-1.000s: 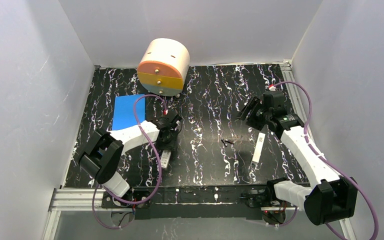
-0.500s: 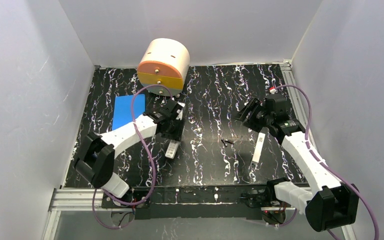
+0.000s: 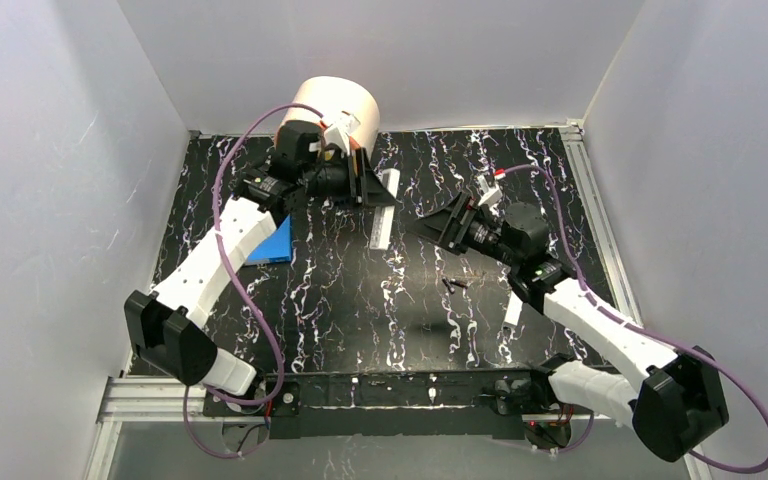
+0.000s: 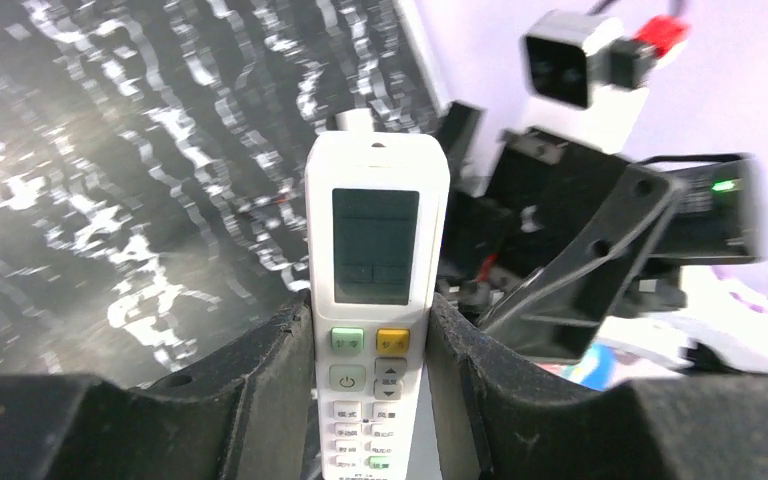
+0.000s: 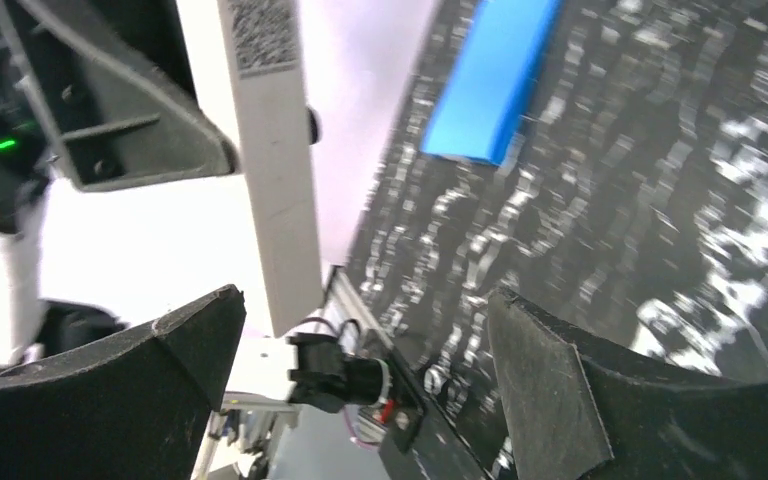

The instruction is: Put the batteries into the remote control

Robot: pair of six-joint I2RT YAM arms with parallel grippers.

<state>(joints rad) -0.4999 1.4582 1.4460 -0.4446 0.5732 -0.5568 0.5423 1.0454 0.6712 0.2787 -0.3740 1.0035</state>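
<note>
My left gripper [image 3: 368, 187] is shut on the white remote control [image 3: 381, 215] and holds it up in the air over the back middle of the table. In the left wrist view the remote [image 4: 375, 230] stands between my fingers [image 4: 260, 370], face to the camera, with its pale-green screen and buttons showing. My right gripper [image 3: 442, 222] is open and empty, pointing left at the remote from close by. In the right wrist view the remote's plain back [image 5: 278, 190] with a dark label hangs just beyond my open right gripper [image 5: 360, 305]. Two tiny dark batteries [image 3: 453, 284] lie on the table.
A cream and orange drum [image 3: 345, 100] stands at the back behind the left arm. A blue pad [image 3: 278, 242] lies at the left, also in the right wrist view [image 5: 490, 80]. A narrow white bar [image 3: 511, 312] lies partly under the right arm.
My left gripper has lifted the remote off the table and carried it up and back toward the middle. My right gripper has swung left toward it.
</note>
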